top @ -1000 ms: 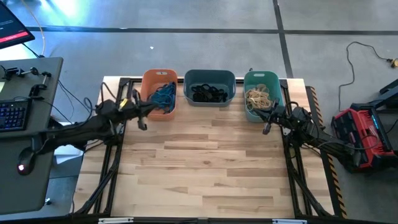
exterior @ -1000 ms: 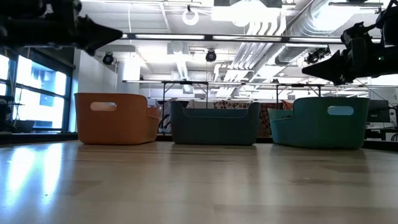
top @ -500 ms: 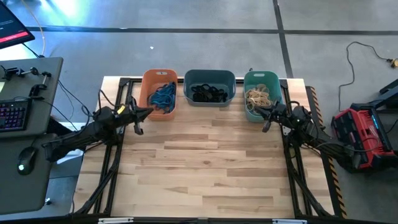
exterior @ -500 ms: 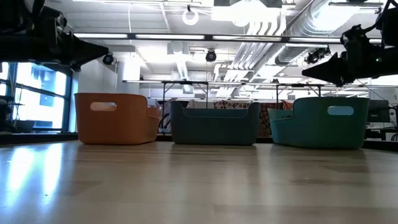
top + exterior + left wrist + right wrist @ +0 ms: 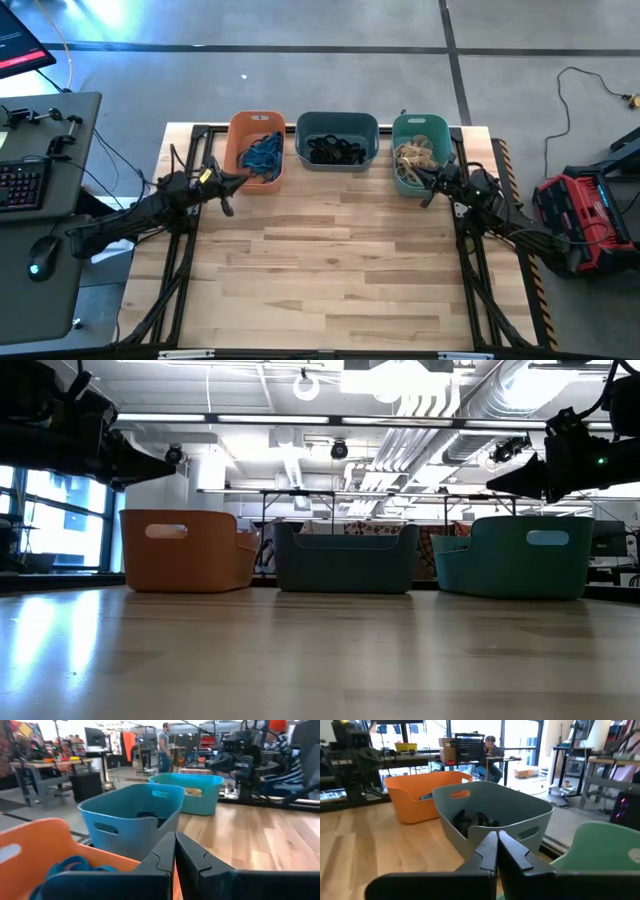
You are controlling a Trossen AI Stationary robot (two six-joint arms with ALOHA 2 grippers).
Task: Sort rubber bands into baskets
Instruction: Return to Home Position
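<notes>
Three baskets stand in a row at the table's far edge: the orange one [image 5: 256, 150] holds blue rubber bands [image 5: 262, 154], the blue-grey one [image 5: 337, 140] dark bands [image 5: 334, 152], the teal one [image 5: 421, 150] tan bands [image 5: 414, 156]. My left gripper [image 5: 240, 179] is shut and empty, level, by the orange basket's near left corner [image 5: 174, 840]. My right gripper [image 5: 428, 178] is shut and empty, above the teal basket's near right rim [image 5: 497, 840].
The bare wooden tabletop [image 5: 330, 260] spreads out in front of the baskets. A desk with a keyboard and mouse [image 5: 40, 180] stands left of the table, a red device [image 5: 585, 215] on the floor to the right. People show in the room beyond.
My left arm has come down a little by the orange basket. My right gripper has shifted slightly toward the table's far edge, over the teal basket's rim. Both have stayed shut.
</notes>
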